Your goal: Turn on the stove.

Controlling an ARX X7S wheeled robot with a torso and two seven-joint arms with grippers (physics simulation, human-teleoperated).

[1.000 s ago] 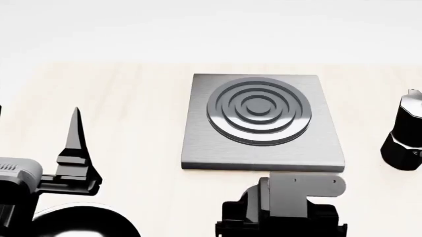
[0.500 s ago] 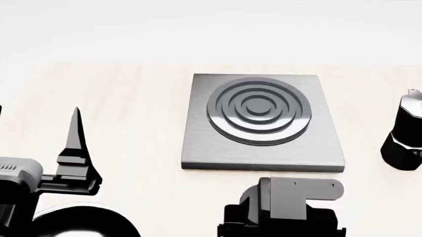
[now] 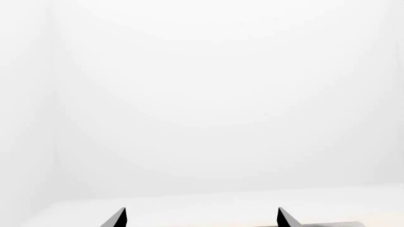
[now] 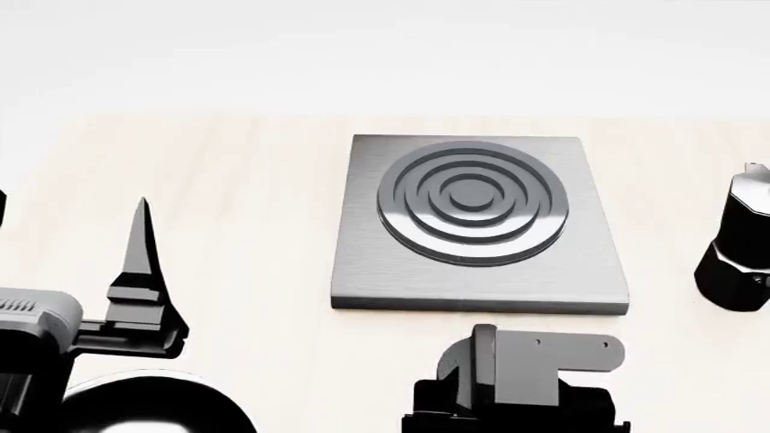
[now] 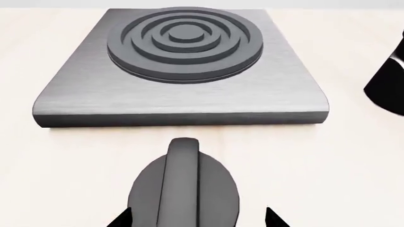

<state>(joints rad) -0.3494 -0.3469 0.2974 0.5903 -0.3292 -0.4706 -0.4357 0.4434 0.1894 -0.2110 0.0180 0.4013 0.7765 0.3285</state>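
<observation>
Arms first: the right arm comes in from the near table edge, its wrist bracket low in the head view, and the right gripper (image 5: 196, 220) sits over the knob (image 5: 183, 187), one dark fingertip showing on each side of it, jaws spread and not touching it. The left gripper (image 3: 200, 218) points up and away over the left of the table (image 4: 241, 198), its two thin black fingertips parted and holding nothing.

The stove (image 4: 479, 225) is a flat square plate of brushed grey metal with rounded corners, carrying a dark burner (image 4: 472, 200) of raised concentric rings. Its knob, dark grey, round and ridged by one fin, lies on the pale wood just before the plate's near edge, apart from it.

A black moka pot (image 4: 737, 248) stands well right of the plate; bare wood stretches to its left.
</observation>
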